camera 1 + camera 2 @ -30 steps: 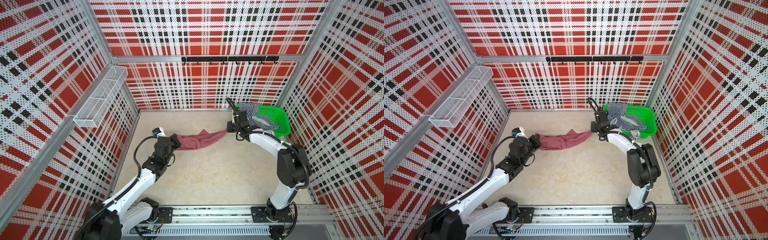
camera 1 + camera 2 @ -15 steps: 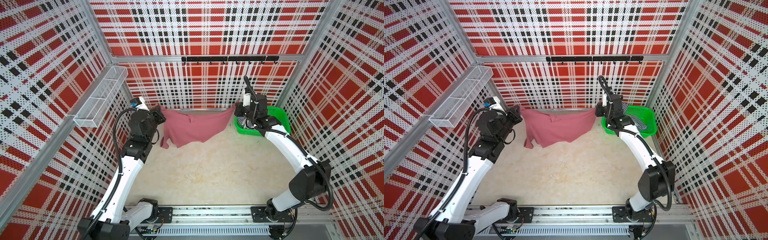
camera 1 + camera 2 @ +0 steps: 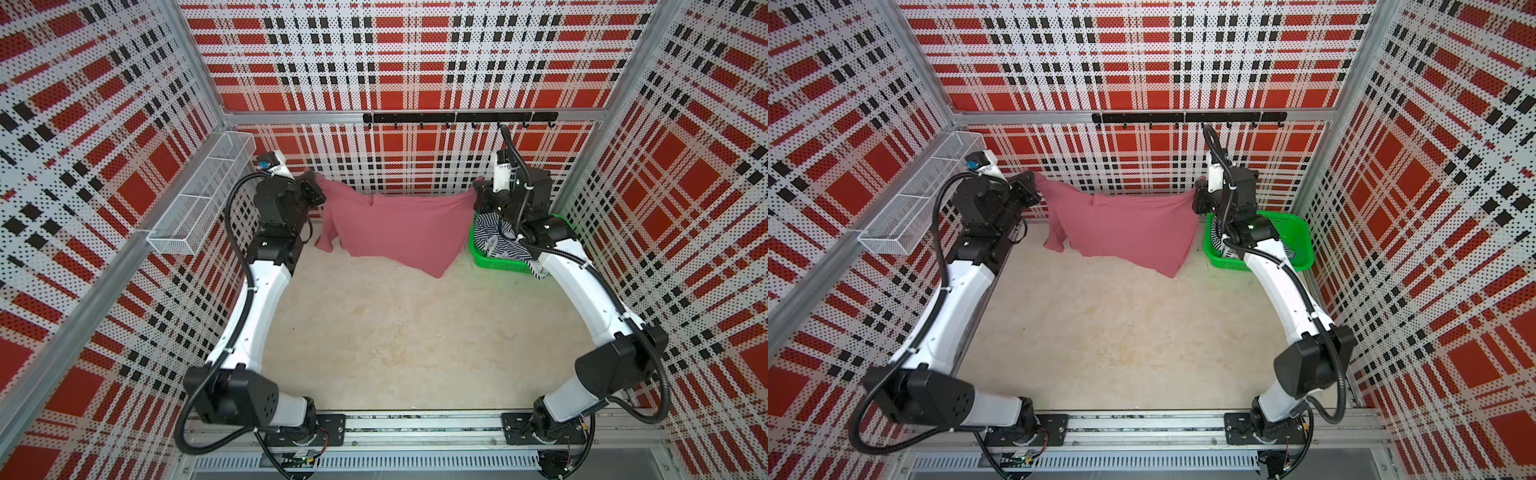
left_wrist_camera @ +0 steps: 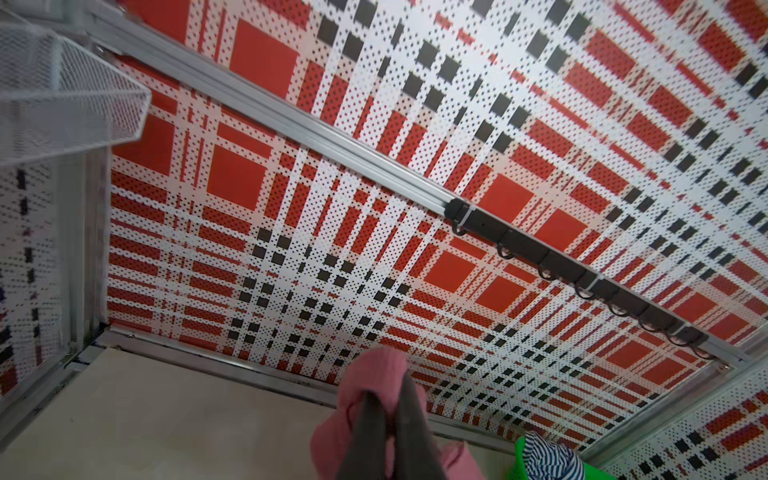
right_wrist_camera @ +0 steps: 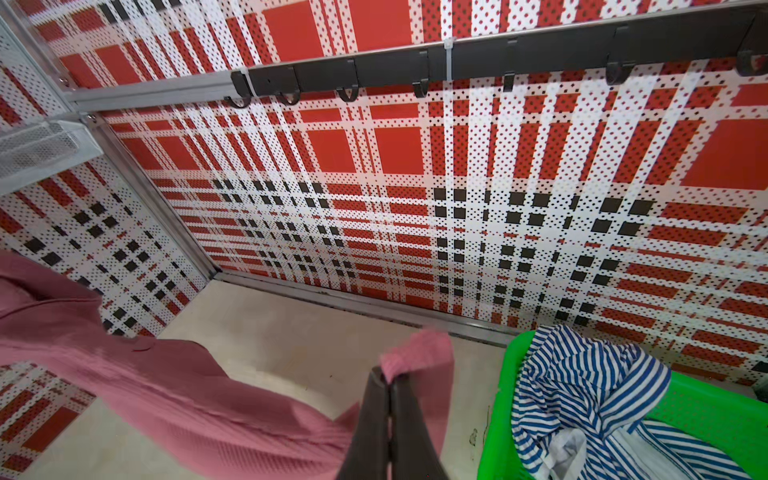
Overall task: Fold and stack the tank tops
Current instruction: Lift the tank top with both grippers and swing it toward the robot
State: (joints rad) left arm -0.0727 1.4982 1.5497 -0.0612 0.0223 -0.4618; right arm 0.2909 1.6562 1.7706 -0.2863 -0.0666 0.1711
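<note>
A dusty-rose knit tank top (image 3: 395, 228) is stretched crosswise between left gripper (image 3: 319, 185) and right gripper (image 3: 478, 196), each clamped on a corner.

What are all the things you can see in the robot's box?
pink top: 1, pink, hung between both pincers, at the back
striped top: 1, blue and white, in the basket
basket: 1, green, back right corner of the table
wire rack: 1, white, on the left wall
hook rail: 1, black, on the back wall
table: 1, beige, below
walls: 3, red, white and black plaid, around the table
arms: 2, white and black, one each side
left pincer: 1, dark, shut on the pink top
right pincer: 1, dark, shut on the pink top
</note>
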